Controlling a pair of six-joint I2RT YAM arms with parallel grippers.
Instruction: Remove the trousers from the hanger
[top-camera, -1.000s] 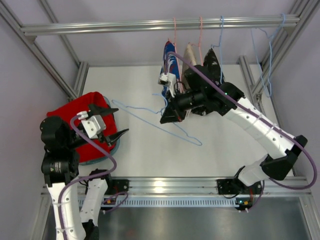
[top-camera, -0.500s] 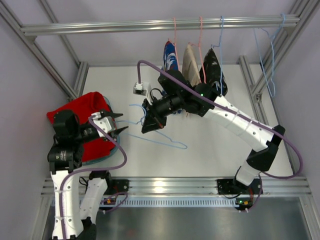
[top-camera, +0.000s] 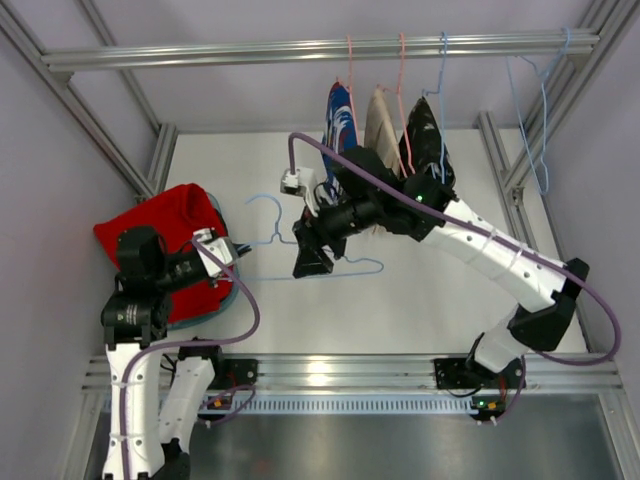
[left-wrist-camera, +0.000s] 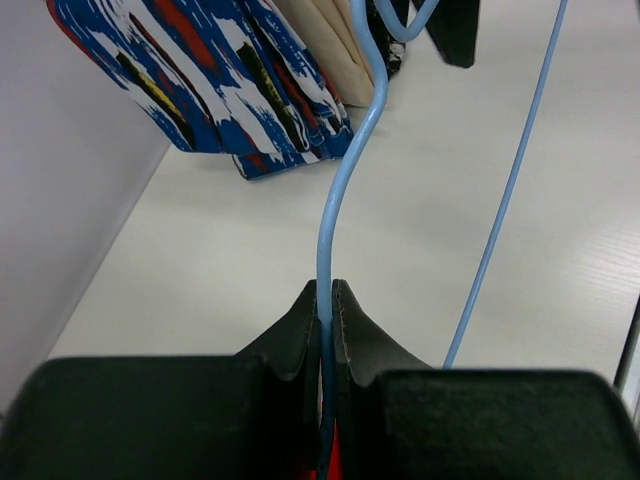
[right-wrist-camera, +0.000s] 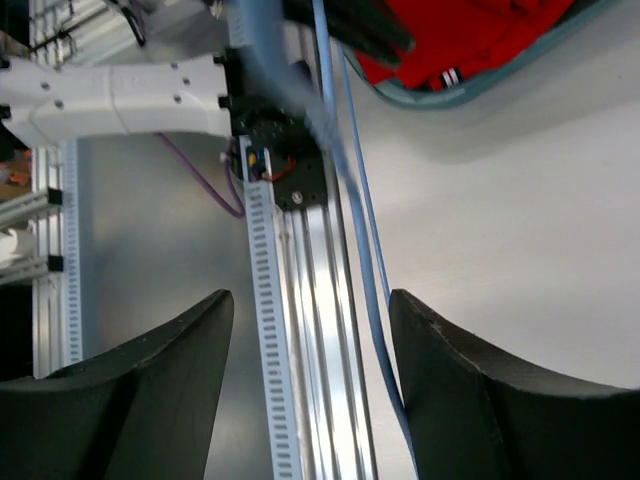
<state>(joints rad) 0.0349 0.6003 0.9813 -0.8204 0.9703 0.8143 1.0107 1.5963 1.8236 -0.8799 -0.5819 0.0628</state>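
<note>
Red trousers (top-camera: 160, 222): one pair | hanging garments (top-camera: 381, 120): three | left end effector (left-wrist-camera: 325, 290) pinching blue hanger (left-wrist-camera: 326, 215) | right end effector (right-wrist-camera: 310, 298) spread

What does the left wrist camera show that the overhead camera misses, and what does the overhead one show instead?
Left wrist only: up close, the left gripper pinched shut on the wire of the blue hanger. Overhead only: both arms, the open right gripper, the red trousers and the top rail. Both: the hanger, the blue patterned garment and the beige garment, both hanging.
</note>
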